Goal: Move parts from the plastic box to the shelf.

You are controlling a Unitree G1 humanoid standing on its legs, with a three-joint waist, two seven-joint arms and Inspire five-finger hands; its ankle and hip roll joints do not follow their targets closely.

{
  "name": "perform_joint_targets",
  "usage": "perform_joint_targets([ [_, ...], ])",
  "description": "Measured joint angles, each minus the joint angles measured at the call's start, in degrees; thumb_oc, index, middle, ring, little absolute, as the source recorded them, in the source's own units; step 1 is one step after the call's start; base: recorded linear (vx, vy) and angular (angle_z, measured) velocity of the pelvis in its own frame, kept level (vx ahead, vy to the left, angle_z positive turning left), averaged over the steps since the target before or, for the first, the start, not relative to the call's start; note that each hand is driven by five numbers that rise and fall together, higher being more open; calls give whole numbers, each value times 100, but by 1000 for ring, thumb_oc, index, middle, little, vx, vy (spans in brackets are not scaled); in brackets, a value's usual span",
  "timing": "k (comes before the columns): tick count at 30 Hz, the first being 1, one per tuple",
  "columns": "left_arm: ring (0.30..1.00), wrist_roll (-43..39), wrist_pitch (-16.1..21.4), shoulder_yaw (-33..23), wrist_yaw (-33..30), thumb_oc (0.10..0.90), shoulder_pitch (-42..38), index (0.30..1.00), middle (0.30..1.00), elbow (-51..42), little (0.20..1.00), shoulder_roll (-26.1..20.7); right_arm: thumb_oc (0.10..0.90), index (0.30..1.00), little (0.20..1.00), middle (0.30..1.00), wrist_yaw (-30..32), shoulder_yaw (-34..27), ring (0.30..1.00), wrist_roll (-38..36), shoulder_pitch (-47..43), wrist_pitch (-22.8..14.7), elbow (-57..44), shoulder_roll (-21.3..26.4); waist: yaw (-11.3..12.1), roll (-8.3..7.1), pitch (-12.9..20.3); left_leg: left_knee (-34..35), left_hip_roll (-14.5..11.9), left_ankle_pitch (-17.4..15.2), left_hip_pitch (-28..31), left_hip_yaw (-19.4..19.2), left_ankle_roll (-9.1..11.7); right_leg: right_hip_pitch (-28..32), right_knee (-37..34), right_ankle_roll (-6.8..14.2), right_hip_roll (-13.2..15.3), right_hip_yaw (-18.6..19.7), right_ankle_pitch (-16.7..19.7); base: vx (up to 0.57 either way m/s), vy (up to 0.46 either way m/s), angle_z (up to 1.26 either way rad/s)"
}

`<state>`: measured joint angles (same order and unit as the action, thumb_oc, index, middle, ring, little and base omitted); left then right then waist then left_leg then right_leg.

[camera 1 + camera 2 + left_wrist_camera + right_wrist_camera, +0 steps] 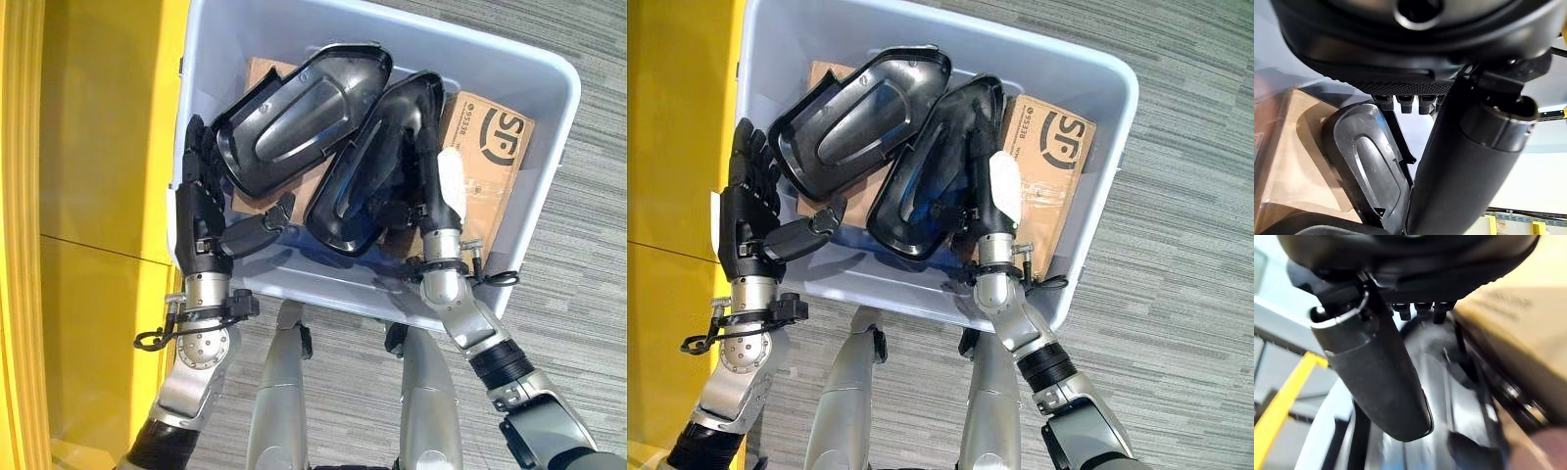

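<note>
Two black moulded parts (299, 117) (377, 166), stiff, light, slick-looking, lie mid-frame in the plastic box (509, 73) over cartons; my left hand (201, 201) spread beside one, my right hand (431, 191) among them, fingers spread; best gripped at rims.

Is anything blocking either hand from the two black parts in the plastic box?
Nothing visible. The left hand is at the edge of the left black part, and the right hand lies against the right black part. Both parts lie on cardboard boxes.
</note>
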<state>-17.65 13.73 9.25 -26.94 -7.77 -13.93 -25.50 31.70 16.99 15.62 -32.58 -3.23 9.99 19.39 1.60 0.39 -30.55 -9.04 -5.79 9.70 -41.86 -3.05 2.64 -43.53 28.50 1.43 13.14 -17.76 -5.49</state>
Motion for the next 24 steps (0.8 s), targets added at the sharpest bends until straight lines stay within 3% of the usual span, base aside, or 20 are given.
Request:
perform_joint_targets([
  [6, 1000, 2, -2, -2, -7, 900, 1, 1000, 1000, -1, 1000, 1, 900, 1000, 1000, 1000, 129, -317, 1000, -16, 314, -4, -496, 0, -79, 0, 0, 5, -2, -2, -4, -1, -3, -5, -2, 0, -3, 0, -2, 0, 0, 0],
  [24, 1000, 6, -12, -57, -28, 900, 136, 1000, 1000, -9, 1000, 0, 900, 1000, 1000, 1000, -265, 88, 1000, -687, 825, -321, -1230, -125, -165, -6, -3, 3, -12, -16, -33, -12, -22, -28, -21, 0, -18, 7, -1, 0, 0, 0],
])
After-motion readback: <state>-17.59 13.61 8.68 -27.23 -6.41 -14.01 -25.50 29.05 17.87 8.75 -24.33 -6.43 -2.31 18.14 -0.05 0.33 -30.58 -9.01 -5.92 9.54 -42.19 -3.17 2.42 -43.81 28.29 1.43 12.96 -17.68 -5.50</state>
